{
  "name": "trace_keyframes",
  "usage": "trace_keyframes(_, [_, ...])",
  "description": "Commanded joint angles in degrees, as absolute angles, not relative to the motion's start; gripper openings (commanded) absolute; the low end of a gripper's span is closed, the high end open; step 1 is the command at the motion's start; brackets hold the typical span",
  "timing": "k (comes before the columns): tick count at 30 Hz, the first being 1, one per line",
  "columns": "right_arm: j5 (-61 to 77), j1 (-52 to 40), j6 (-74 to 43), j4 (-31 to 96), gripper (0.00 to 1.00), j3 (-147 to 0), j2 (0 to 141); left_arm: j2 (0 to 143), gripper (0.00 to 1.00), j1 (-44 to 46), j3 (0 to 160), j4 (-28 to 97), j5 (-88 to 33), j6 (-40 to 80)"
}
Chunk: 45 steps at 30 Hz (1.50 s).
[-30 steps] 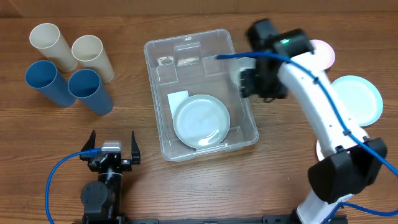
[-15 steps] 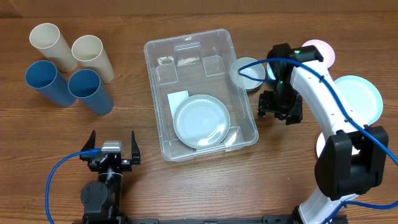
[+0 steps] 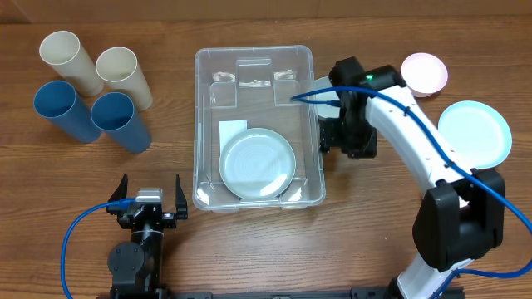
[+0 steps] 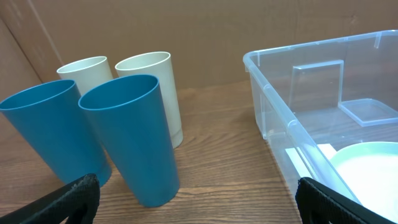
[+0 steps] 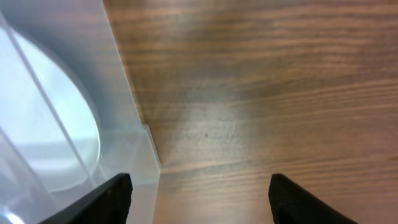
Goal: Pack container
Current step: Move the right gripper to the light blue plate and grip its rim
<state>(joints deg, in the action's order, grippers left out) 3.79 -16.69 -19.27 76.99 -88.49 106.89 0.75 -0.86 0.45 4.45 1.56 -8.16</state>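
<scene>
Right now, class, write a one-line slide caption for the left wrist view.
Two blue cups and two cream cups stand left of the clear container, a pale plate lying inside.

Two blue cups (image 3: 116, 120) stand just beside two cream cups (image 3: 123, 76).

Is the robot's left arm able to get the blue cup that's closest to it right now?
Probably yes. The left end effector sits open, facing the nearer blue cup, which stands upright ahead of it. Only bare table lies between them, and the container is off to the side.
</scene>
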Motion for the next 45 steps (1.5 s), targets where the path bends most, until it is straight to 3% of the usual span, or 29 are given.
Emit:
trace_keyframes(1, [3.53, -10.48, -19.79, 74.63, 0.73, -89.69, 106.67, 0.32, 1.00, -1.10, 0.27, 4.27, 1.45, -9.43])
trace_keyframes(9, [3.55, 13.56, -21.04, 71.35, 0.80, -91.79, 106.67, 0.32, 1.00, -1.10, 0.27, 4.29, 1.45, -9.43])
trace_keyframes(14, [2.66, 28.64, -21.08, 65.80, 0.90, -90.61, 106.69, 0.30, 1.00, -1.10, 0.27, 4.27, 1.45, -9.43])
trace_keyframes(22, [-6.07, 35.77, -19.94, 50.81, 0.96, -82.98, 106.76, 0.32, 1.00, -1.10, 0.27, 4.27, 1.45, -9.41])
trace_keyframes(29, [-9.87, 35.77, -20.05, 42.81, 0.84, -76.47, 106.87, 0.30, 1.00, -1.10, 0.27, 4.27, 1.45, -9.43])
trace_keyframes(39, [-10.92, 35.77, -22.41, 37.91, 0.78, -70.78, 111.15, 0.30, 1.00, -1.10, 0.27, 4.27, 1.45, -9.43])
trace_keyframes(41, [-10.92, 35.77, -22.59, 37.50, 0.72, -70.78, 112.29, 0.32, 1.00, -1.10, 0.27, 4.27, 1.45, -9.43])
trace_keyframes(45, [-10.94, 35.77, -22.59, 35.99, 0.47, -70.78, 113.06, 0.30, 1.00, -1.10, 0.27, 4.27, 1.45, -9.43])
